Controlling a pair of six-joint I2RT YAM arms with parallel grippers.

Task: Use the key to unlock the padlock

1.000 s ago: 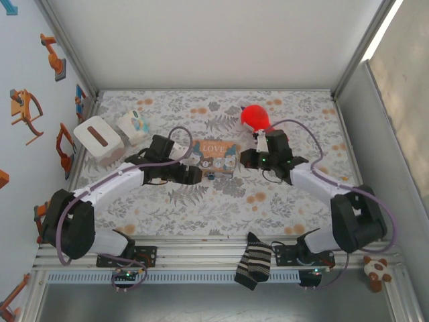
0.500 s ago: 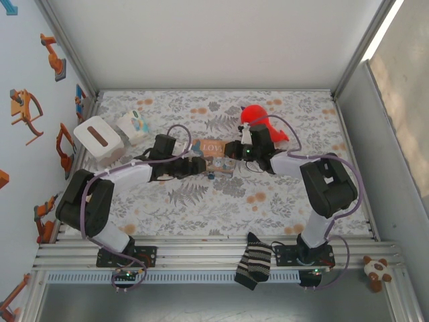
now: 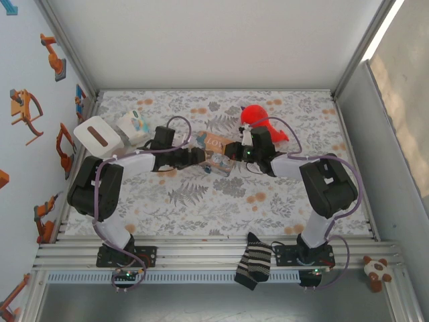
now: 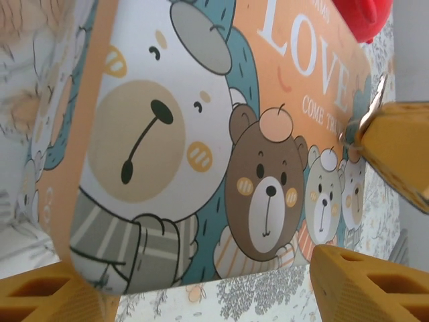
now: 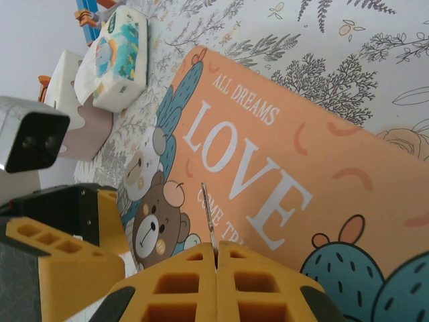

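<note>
The tan and blue "LOVE" tin [image 3: 216, 154] lies mid-table between both grippers. A tiny dark thing with blue, the padlock [image 3: 208, 172], sits at the tin's near left corner in the top view. My right gripper [image 5: 216, 251] is shut on the key [image 5: 209, 211], whose thin metal blade sticks out over the tin's lid [image 5: 281, 188]. From the top view that gripper [image 3: 234, 151] is at the tin's right end. My left gripper [image 4: 201, 305] stands open at the tin's left end, with the bear-printed lid [image 4: 201, 147] close ahead of its fingers [image 4: 375, 285]. The key tip [image 4: 377, 100] shows at the right there.
A white box [image 3: 98, 139] and a tissue pack [image 3: 134, 125] stand at the back left. A red toy [image 3: 257, 117] lies behind the right gripper. A striped sock [image 3: 255, 263] hangs on the front rail, and a small plush [image 3: 378, 271] sits off the table at the right.
The right gripper has come left with the key to the tin's right end. The left arm has swung so its gripper sits further back at the tin's left end. The tin has shifted slightly.
</note>
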